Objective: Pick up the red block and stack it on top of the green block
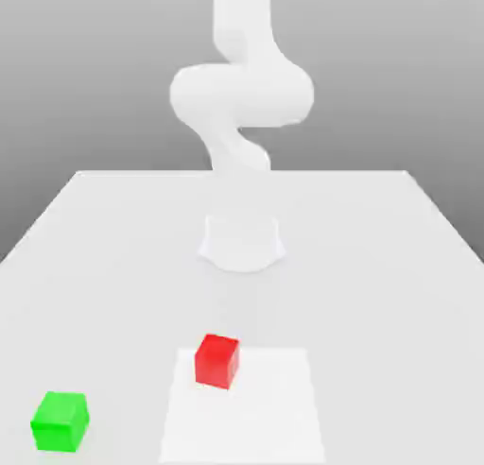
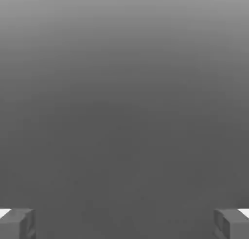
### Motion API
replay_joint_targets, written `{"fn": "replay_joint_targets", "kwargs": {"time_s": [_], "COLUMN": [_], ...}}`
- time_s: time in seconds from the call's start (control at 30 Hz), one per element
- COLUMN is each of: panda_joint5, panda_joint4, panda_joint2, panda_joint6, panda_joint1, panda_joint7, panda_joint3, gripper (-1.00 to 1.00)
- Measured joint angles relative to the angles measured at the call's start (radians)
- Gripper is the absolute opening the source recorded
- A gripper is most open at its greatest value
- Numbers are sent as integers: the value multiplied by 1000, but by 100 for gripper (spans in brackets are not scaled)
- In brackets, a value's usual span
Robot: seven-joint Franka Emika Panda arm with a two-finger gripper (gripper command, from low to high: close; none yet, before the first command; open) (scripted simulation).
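**Opening posture: gripper released, both blocks untouched on the bench**

The exterior view shows the arm (image 1: 241,94) raised above its base at the far side of the bench (image 1: 378,265). The red block (image 1: 217,360) rests on the bench surface near the front, at the far edge of a slightly brighter square patch (image 1: 265,416). The green block (image 1: 60,421) sits on the bench toward the exterior view's left, well apart from the red block and a little nearer the camera. Neither block is touched by the arm.

In the hand view the gripper (image 2: 124,223) stands released: its two fingertips (image 2: 17,223) appear at opposite edges with a wide gap between them, and nothing lies in that gap. The background there is a plain grey gradient, with no block between the jaws.

As a judgement, the task is at its very first step: the reach toward the red block has not begun, and no stacking is done. The next move calls for carrying the open gripper over the red block, lining the jaws up with a pair of its flat faces, and descending until the fingers straddle it before closing. The block looks slightly turned relative to the bench edges, so some wrist rotation may be needed.

No containers are present; the blocks lie directly on the bench.
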Motion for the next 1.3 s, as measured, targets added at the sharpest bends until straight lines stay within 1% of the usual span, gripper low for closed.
{"fn": "replay_joint_targets", "kwargs": {"time_s": [0.4,0.57,0.63,0.8,0.83,1.07,1.3], "panda_joint5": [-11,-1,3,-5,-7,-11,4], "panda_joint4": [-321,-471,-488,-471,-467,-466,-497], "panda_joint2": [419,629,712,896,927,932,707], "panda_joint6": [286,427,491,647,674,679,484], "panda_joint1": [-72,-92,-98,-94,-93,-94,-99], "panda_joint7": [122,170,177,185,186,190,181], "panda_joint3": [15,8,10,2,1,2,11], "gripper": [0,0,0,0,-100,-100,-100]}}
